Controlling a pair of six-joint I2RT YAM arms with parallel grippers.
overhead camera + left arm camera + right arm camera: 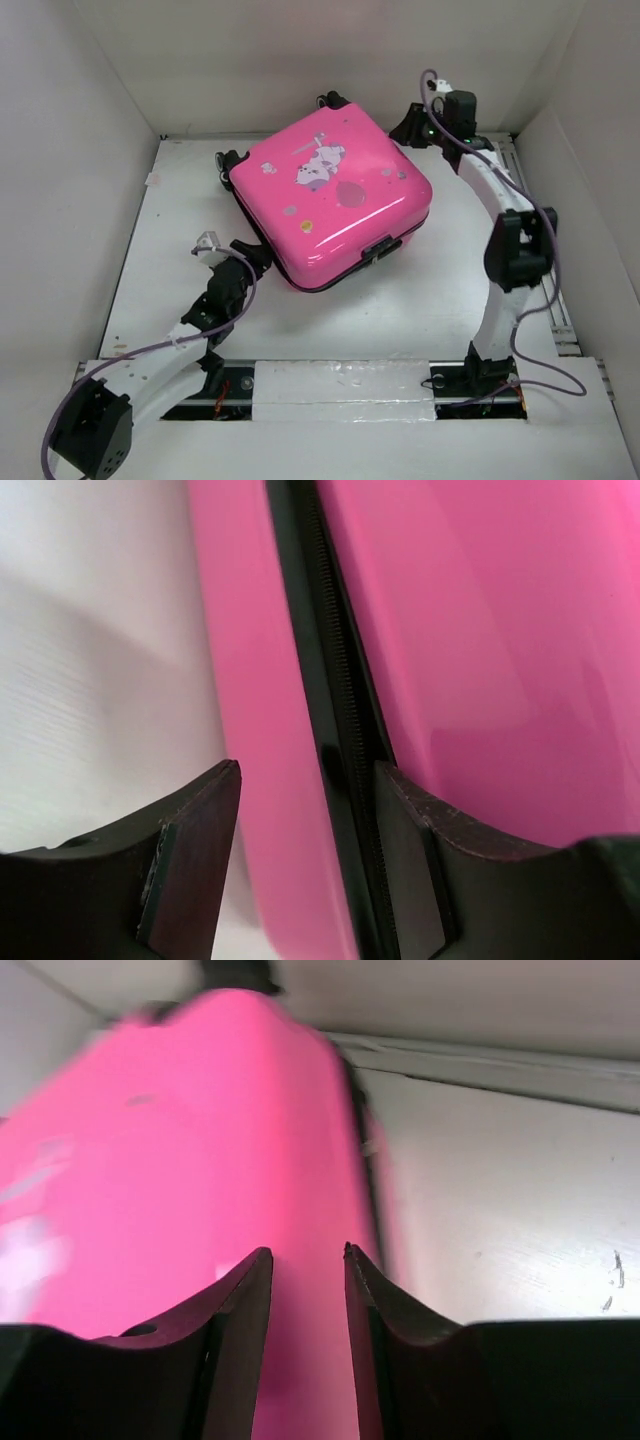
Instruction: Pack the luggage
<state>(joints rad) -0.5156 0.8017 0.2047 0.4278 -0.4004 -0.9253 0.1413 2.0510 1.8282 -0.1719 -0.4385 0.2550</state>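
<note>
- You have the luggage (335, 200) lying flat on the table (420, 310), toward the far middle and turned so that one corner points at the arm bases.
- Its two pink shells are shut together, so you cannot see anything inside.
- The cartoon print (320, 165) faces up, and the wheels (325, 99) sit at the far-left side, toward the back wall (330, 60).
- Your left gripper (305, 770) is at the case's near-left side. Its fingers are apart and point at the side wall, with the zipper (345, 680) and the rim of one shell framed between them. They clamp nothing.
- Your right gripper (308, 1252) is at the far-right side of the case. Its fingers are apart by a narrow gap with nothing pinched between them. The pink shell beyond them is blurred.
- Edges: the far corner with the wheels lies close to the back wall. The near corner overhangs nothing and rests well inside the table.
- Room: you have bare table in front of the case, between the two arm bases. There is a wide strip to its right, reaching to the right arm, and a narrower strip to its left.
</note>
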